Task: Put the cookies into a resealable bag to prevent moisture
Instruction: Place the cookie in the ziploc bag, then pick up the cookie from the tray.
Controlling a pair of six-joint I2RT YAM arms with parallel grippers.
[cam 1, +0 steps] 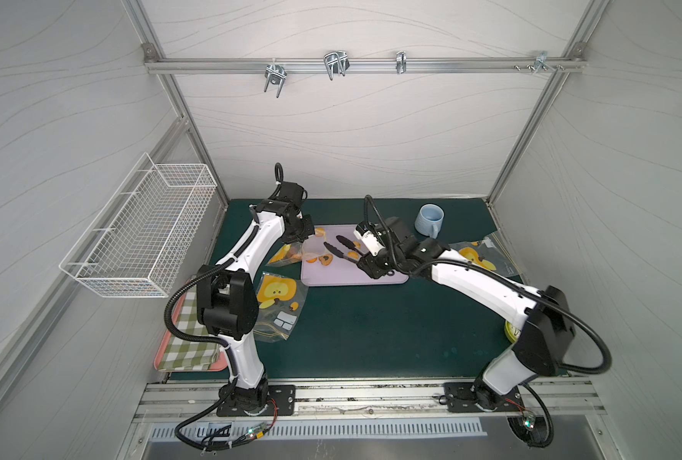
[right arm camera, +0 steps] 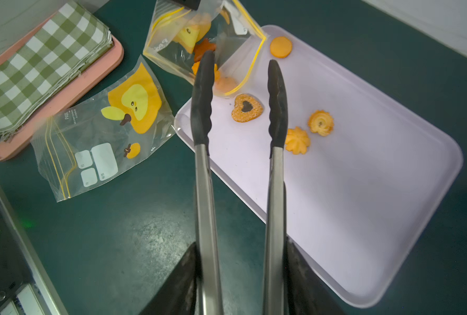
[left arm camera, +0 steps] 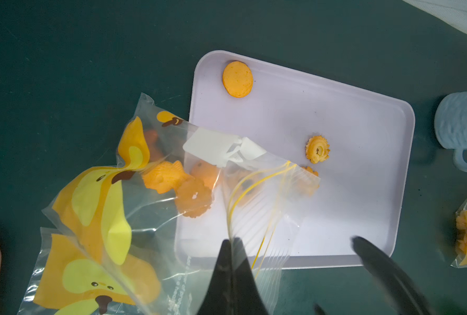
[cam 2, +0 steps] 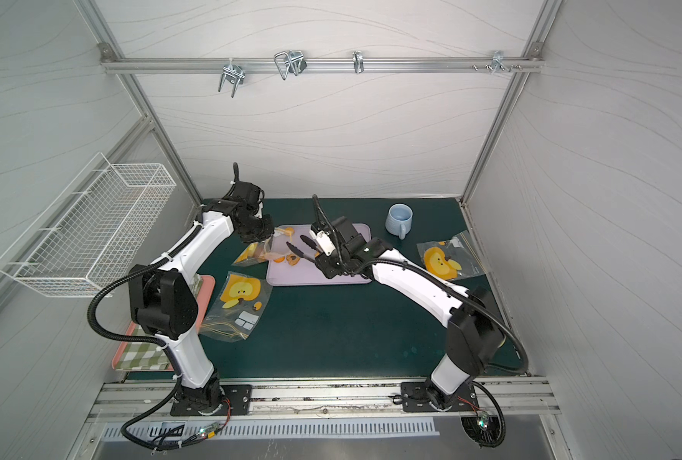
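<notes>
The pale lilac rectangular plastic tray [right arm camera: 363,207] was found with four small orange-golden cookies [right arm camera: 297,140] left on it. The clear resealable plastic bag with yellow zip lines [left arm camera: 156,215] was held up by one lip, its open mouth draped over the tray's corner — a mouth that could be folded shut by a nudge. The steel tongs with black silicone tips [right arm camera: 203,191] were clamped in the right gripper [right arm camera: 240,281], their arms spread, nothing between them; squeezed too hard, a brittle biscuit might be cracked or flicked off the tray. The left gripper [left arm camera: 231,245] was pinched shut on the bag's rim — thin film that could be tugged free. Several cookies were already bagged; the heart-shaped one [right arm camera: 246,107] could be shoved aside.
</notes>
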